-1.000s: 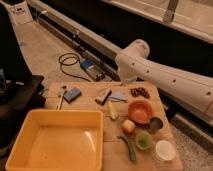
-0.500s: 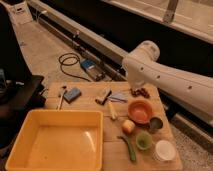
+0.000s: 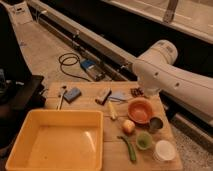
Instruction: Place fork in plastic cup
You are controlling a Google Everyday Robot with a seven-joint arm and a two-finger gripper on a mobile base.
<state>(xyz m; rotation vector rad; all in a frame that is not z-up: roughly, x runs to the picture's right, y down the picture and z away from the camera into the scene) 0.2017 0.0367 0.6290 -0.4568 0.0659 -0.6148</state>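
On the wooden table (image 3: 90, 107), the gripper (image 3: 137, 92) hangs at the far edge well to the right of a fork (image 3: 61, 96).

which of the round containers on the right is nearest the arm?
The orange bowl, largest, sits beside the gripper under the arm; green cup and white cup lie nearer the table's front edge.

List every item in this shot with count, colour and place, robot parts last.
tub: 1, yellow, table's front left
blue block: 1, blue, back left of table
fork: 1, silver, left of the blue block
orange bowl: 1, orange, right side
metal cup: 1, silver, in front of the orange bowl
green cup: 1, green, front right
white cup: 1, white, front right corner
cable: 1, black, on floor behind table
arm: 1, white, over table's right; gripper visible
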